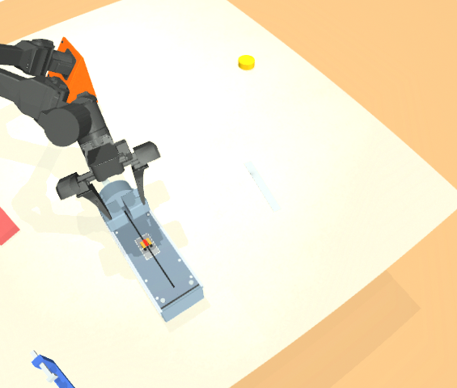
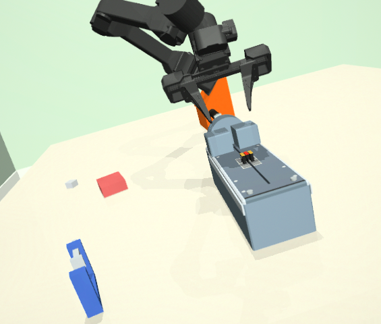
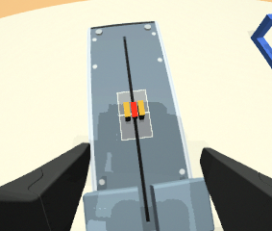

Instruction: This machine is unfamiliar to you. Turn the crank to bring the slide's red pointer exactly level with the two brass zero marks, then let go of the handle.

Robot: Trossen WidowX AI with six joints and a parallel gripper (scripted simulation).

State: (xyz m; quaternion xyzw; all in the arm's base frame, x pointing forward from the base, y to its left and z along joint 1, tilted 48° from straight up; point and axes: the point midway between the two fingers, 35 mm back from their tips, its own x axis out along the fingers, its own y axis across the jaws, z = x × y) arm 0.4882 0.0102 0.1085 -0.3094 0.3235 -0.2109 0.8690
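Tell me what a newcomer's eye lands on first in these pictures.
First, the black parallel-jaw gripper hanging open over the crank end of the long grey-blue box machine in mid-table, gripping nothing. Next, the small red pointer on the machine's top slot, sitting between the two brass zero marks. Behind the arm stands a bright orange base block.

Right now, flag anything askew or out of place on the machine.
Nothing stands out. The red pointer sits level between the two brass marks, the grey machine stands flat on the table, and the gripper is open, holding nothing.
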